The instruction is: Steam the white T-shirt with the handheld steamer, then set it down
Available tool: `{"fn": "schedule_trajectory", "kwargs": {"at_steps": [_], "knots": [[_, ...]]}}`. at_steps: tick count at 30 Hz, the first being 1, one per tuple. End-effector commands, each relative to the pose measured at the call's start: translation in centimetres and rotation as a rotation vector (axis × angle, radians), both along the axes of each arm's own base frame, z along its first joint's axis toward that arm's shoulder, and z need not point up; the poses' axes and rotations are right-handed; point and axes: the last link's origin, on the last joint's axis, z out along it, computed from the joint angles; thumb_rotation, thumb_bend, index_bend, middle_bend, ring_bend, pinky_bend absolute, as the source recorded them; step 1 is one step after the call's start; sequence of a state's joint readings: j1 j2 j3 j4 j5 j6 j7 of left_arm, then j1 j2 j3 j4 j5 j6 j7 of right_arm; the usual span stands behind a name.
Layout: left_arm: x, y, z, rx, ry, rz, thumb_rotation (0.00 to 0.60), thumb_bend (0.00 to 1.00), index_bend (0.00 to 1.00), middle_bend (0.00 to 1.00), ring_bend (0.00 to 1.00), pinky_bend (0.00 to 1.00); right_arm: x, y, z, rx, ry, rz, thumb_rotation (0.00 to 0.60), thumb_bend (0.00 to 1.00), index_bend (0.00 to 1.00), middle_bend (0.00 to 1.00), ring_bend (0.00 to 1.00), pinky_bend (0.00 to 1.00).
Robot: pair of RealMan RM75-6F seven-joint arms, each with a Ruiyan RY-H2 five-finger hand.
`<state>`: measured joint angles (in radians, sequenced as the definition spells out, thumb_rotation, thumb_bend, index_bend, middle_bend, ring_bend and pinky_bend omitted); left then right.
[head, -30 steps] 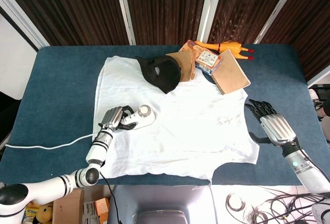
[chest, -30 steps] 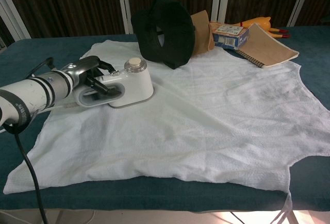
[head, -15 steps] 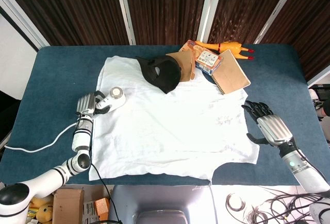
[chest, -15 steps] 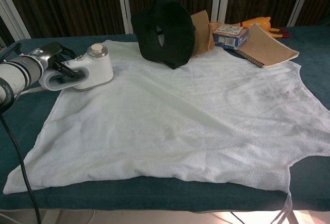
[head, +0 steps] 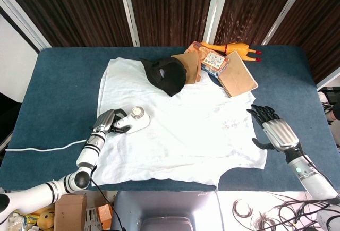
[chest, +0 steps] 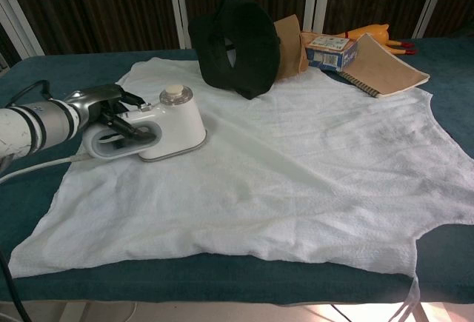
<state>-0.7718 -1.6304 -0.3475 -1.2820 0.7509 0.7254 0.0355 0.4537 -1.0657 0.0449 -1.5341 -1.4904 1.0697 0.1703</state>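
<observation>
The white T-shirt lies spread flat on the blue table. A white handheld steamer rests face down on the shirt's left part. My left hand grips its handle, fingers curled through the loop. A white cord trails from it to the left edge. My right hand hovers open with fingers spread, just off the shirt's right edge, holding nothing. The chest view does not show it.
A black cap sits on the shirt's top edge. To the right of it lie a brown pouch, a small box, a spiral notebook and a rubber chicken. Bare blue table flanks the shirt.
My left hand slid the steamer out to the shirt's far-left edge, then back toward the near right. My right hand crept slightly left toward the shirt.
</observation>
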Motion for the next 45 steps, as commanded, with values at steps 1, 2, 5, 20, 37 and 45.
{"fn": "schedule_trajectory", "kwargs": {"at_steps": [1, 2, 5, 20, 37, 45], "knots": [[0.4, -2.5, -0.2, -0.095, -0.010, -0.034, 0.600, 0.62, 1.00, 1.00, 1.00, 1.00, 0.0, 0.0, 0.0, 0.000, -0.002, 0.000, 0.600, 0.27, 0.00, 0.00, 0.00, 0.00], [0.6, -3.0, -0.3, -0.111, -0.014, -0.041, 0.600, 0.62, 1.00, 1.00, 1.00, 1.00, 0.0, 0.0, 0.0, 0.000, -0.002, 0.000, 0.600, 0.27, 0.00, 0.00, 0.00, 0.00], [1.2, -4.3, -0.4, -0.155, -0.028, -0.061, 0.600, 0.62, 1.00, 1.00, 1.00, 1.00, 0.1, 0.1, -0.1, 0.003, -0.003, 0.000, 0.600, 0.27, 0.00, 0.00, 0.00, 0.00], [0.6, -2.6, -0.4, 0.105, 0.190, -0.175, 0.600, 0.62, 1.00, 1.00, 1.00, 1.00, 0.0, 0.1, 0.1, 0.009, -0.010, -0.008, 0.600, 0.27, 0.00, 0.00, 0.00, 0.00], [-5.2, 3.6, 5.3, 0.274, 0.137, 0.115, 0.600, 0.62, 1.00, 1.00, 1.00, 1.00, -0.3, 0.1, 0.8, -0.011, -0.013, -0.012, 0.600, 0.27, 0.00, 0.00, 0.00, 0.00], [-4.8, 2.8, 6.7, 0.233, 0.061, 0.103, 0.600, 0.62, 1.00, 1.00, 1.00, 1.00, 0.0, 0.1, -0.2, 0.010, -0.005, -0.005, 0.600, 0.27, 0.00, 0.00, 0.00, 0.00]]}}
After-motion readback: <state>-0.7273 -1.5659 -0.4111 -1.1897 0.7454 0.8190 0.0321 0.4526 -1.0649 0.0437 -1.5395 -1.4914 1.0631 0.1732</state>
